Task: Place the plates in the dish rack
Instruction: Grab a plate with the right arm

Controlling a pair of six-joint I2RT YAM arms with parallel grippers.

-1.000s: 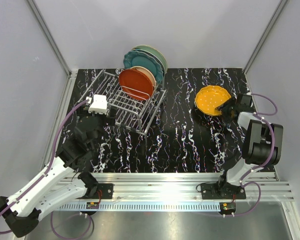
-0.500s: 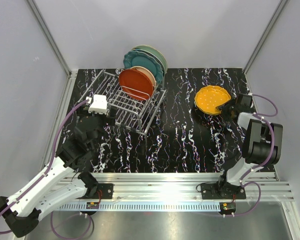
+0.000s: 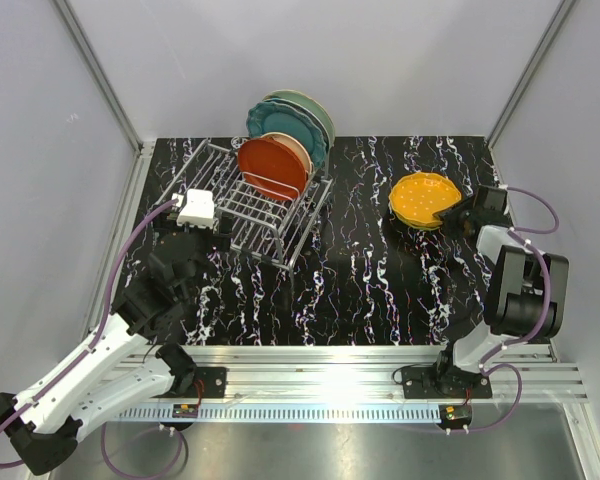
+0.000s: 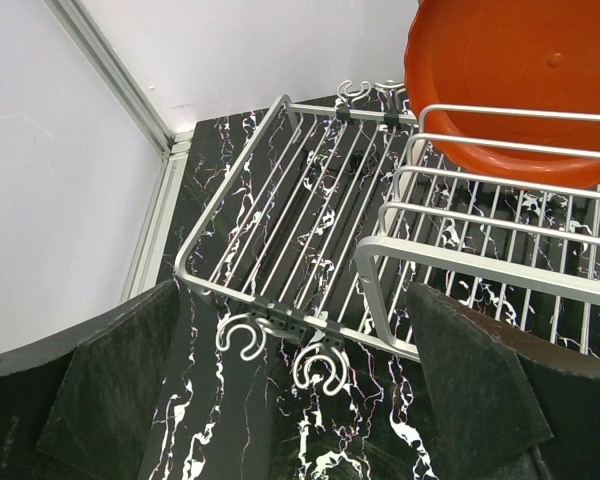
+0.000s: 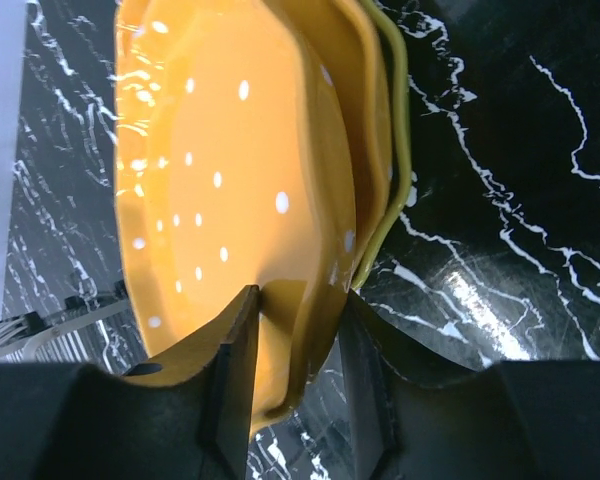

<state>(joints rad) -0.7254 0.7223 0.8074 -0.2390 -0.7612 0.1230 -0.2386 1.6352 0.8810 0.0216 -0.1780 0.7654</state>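
The dotted orange-yellow plate (image 3: 420,198) (image 5: 240,180) lies at the right of the table on top of another orange-yellow plate, with a green plate's rim showing below that. My right gripper (image 3: 450,214) (image 5: 298,330) is shut on the orange plate's near rim, one finger on its inner face and the other under its edge. The dish rack (image 3: 255,215) (image 4: 280,310) holds a red-orange plate (image 3: 272,168) (image 4: 520,70), a cream-centred plate (image 3: 296,150), a dark teal plate (image 3: 278,115) and a mint green plate (image 3: 315,108) upright. My left gripper (image 3: 212,232) (image 4: 300,400) stands open and empty at the rack's near left corner.
Two wire hooks (image 4: 285,350) hang off the rack's near edge, right between my left fingers. A metal frame post and white wall (image 3: 100,80) close off the left side, and another wall stands just right of my right arm (image 3: 520,285).
The right jaws have narrowed onto the orange plate's rim, and the gripper has drawn slightly right and back. The left arm has not moved.
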